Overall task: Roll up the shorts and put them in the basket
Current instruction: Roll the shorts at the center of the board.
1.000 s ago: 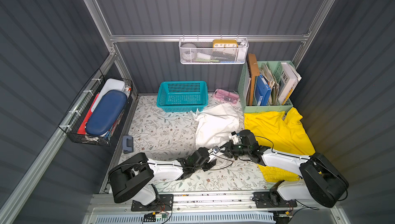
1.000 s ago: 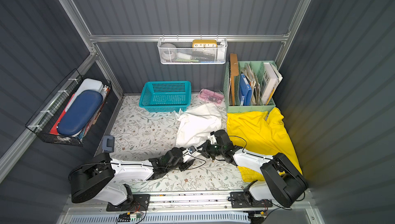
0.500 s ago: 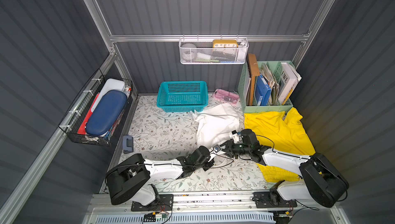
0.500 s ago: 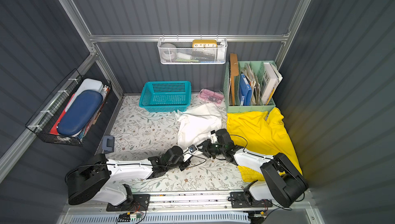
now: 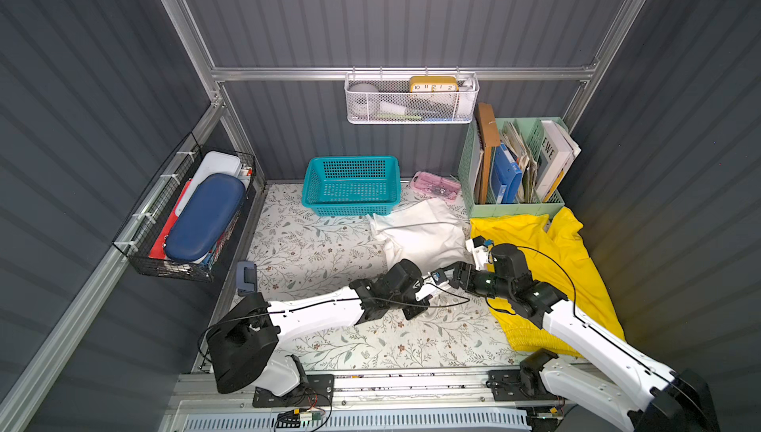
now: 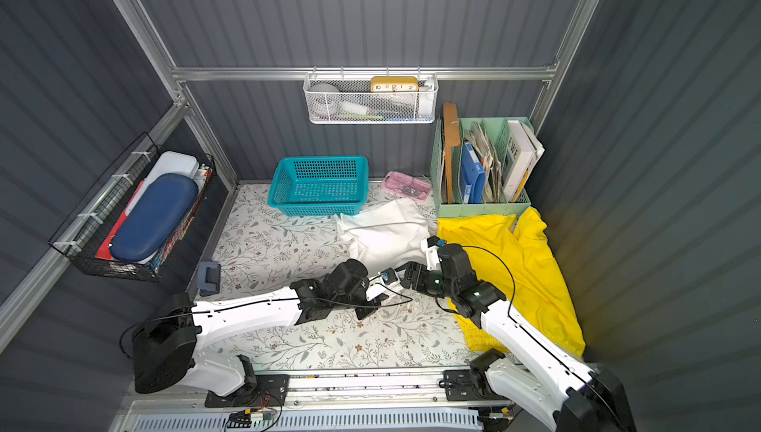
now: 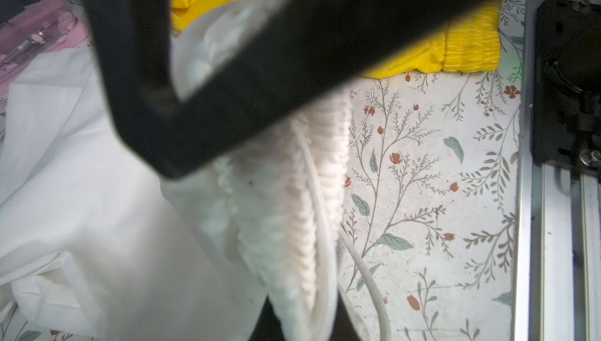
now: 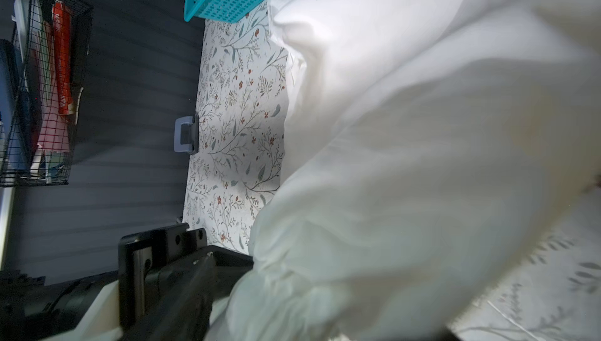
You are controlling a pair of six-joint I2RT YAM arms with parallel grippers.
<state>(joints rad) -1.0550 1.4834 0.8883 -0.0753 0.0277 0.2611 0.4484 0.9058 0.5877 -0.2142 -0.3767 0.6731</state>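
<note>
Behind the front aluminium rail (image 5: 412, 386), a floral-print table (image 5: 329, 253) floors the grey corrugated booth (image 5: 412, 18). Mid-table, the left claw (image 5: 434, 281) pinches the gathered waistband of the plain white cloth shorts (image 5: 424, 232). The right claw (image 5: 455, 275), jaws apart, faces it. Bright yellow cloth shorts (image 5: 556, 261) sprawl just beside, rightward. A teal plastic basket (image 5: 350, 183) stands against the back wall.

White shorts (image 5: 420, 230): near edge hidden from you in both top views, under left gripper (image 5: 436, 283) and right gripper (image 5: 449, 278). Both jaw sets: too small to read there. Right wrist view: white cloth fills most of frame, covering fingers. Left wrist view: blurred black bar (image 7: 247, 73), a gripper finger close up. Yellow shorts (image 5: 593, 286): partly under right arm (image 5: 584, 329).
</note>
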